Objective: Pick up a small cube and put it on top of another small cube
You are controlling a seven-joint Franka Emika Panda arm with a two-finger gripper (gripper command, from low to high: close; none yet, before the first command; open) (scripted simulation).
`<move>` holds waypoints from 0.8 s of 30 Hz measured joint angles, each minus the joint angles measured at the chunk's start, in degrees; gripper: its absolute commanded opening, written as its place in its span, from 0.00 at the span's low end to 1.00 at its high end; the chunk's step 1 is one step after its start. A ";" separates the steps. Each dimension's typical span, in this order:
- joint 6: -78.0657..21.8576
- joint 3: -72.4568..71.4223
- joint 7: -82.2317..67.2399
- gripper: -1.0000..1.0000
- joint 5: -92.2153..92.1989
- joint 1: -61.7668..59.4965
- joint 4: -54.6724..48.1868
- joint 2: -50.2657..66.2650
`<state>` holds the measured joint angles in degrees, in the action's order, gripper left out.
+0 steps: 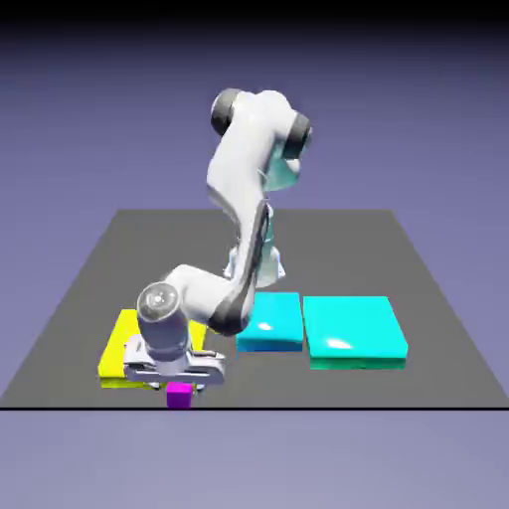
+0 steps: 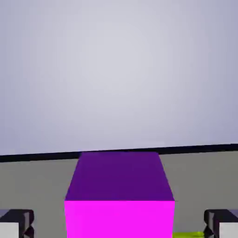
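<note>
Magenta cube [image 1: 179, 396] sits at the table's [image 1: 89, 288] near edge, directly beneath the lowered gripper [image 1: 177, 383]. Hand view: the cube [image 2: 119, 204] lies between both fingertips [image 2: 16, 223], gaps visible either side; jaws apart, no contact confirmed. Left to right behind: yellow slab [image 1: 117, 348], cyan slab [image 1: 273, 320], teal slab [image 1: 353, 330].

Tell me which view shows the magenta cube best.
The hand view: the magenta cube fills the lower middle, between the fingertips. The exterior view shows it only as a small block under the end effector.
</note>
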<state>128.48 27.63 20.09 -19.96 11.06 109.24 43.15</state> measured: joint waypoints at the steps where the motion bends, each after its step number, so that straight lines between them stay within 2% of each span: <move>1: 0.00 0.00 -0.02 0.00 -0.03 0.00 0.00 0.00; 4: -7.49 2.97 1.75 0.00 3.09 1.85 -1.83 -5.90; 21: -6.97 9.48 -5.95 0.00 31.14 1.50 25.43 -40.85; 24: -1.99 8.93 -7.18 0.00 29.46 0.49 27.37 -37.44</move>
<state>126.49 36.57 12.92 9.50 11.55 136.61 5.71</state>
